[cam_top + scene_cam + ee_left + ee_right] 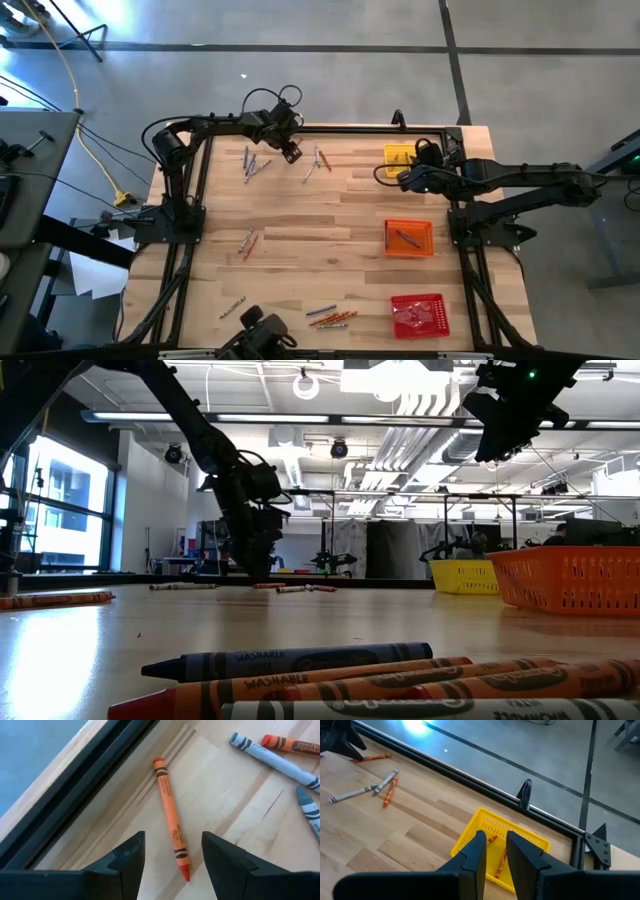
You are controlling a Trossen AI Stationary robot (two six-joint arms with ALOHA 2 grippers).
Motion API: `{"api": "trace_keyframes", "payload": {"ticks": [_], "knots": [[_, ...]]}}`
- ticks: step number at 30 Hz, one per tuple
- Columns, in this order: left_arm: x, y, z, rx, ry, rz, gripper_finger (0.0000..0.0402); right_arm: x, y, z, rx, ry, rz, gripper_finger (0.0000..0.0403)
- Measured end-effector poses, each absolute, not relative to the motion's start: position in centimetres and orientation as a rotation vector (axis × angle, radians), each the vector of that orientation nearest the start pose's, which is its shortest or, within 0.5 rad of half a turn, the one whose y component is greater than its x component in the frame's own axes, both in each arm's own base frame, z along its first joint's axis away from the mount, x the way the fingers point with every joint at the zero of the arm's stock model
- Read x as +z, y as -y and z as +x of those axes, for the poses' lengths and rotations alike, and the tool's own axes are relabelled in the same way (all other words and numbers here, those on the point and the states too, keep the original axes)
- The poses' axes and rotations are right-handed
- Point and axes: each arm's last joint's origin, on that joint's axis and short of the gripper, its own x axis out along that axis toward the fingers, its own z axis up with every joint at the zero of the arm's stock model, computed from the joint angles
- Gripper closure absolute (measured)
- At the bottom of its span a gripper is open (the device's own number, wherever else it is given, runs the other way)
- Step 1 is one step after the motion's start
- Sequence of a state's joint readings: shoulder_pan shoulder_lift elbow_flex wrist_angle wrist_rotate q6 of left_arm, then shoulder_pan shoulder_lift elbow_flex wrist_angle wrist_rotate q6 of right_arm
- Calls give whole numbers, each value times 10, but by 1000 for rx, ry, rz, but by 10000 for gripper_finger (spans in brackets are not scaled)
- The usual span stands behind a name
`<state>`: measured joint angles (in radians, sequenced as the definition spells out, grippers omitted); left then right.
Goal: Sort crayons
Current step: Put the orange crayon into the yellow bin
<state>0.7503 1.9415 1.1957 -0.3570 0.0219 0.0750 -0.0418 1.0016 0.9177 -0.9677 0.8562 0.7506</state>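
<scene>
Crayons lie scattered on the wooden table in small groups [252, 163], [318, 162], [247, 242], [330, 317]. At the far edge, my left gripper [291, 152] points steeply down and is open. Its fingers stand on either side of an orange crayon [171, 820] lying flat on the wood, without touching it. My right gripper [405, 180] hangs above the yellow tray [485, 820], which holds orange crayons [501, 862]. Its fingers stand a little apart with nothing between them.
An orange tray [409, 237] with a grey crayon in it and a red tray [418, 315] stand along the table's right side. A black frame rail [65, 795] runs just beyond the orange crayon. Grey, blue and orange crayons [280, 757] lie close beside my left gripper.
</scene>
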Motion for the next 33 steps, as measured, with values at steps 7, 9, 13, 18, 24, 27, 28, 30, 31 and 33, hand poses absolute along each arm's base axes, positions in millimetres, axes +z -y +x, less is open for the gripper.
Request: {"api": "trace_keyframes", "payload": {"ticks": [7, 9, 13, 18, 24, 27, 28, 30, 31, 33], "knots": [[139, -261, 271, 618, -1099, -392, 218, 290, 29, 169, -1112, -625, 216, 333], [139, -262, 269, 618, -1096, -397, 218, 290, 29, 169, -1110, -630, 209, 333], [140, -263, 269, 582, -1071, -432, 218, 290, 29, 169, -1109, -631, 207, 333], [140, -263, 270, 577, -1066, -433, 218, 290, 29, 169, -1109, -630, 207, 333], [131, -264, 270, 573, -1086, -448, 224, 290, 29, 169, -1109, -630, 207, 333], [123, -269, 274, 570, -1123, -469, 234, 290, 29, 169, -1108, -631, 207, 333], [122, -271, 277, 568, -1146, -476, 238, 290, 29, 169, -1109, -631, 207, 333], [121, -274, 284, 566, -1192, -473, 246, 290, 29, 169, -1108, -631, 207, 333], [121, -276, 286, 562, -1213, -475, 251, 290, 29, 169, -1108, -631, 207, 333], [121, -280, 291, 540, -1249, -481, 263, 290, 29, 169, -1099, -636, 215, 333]]}}
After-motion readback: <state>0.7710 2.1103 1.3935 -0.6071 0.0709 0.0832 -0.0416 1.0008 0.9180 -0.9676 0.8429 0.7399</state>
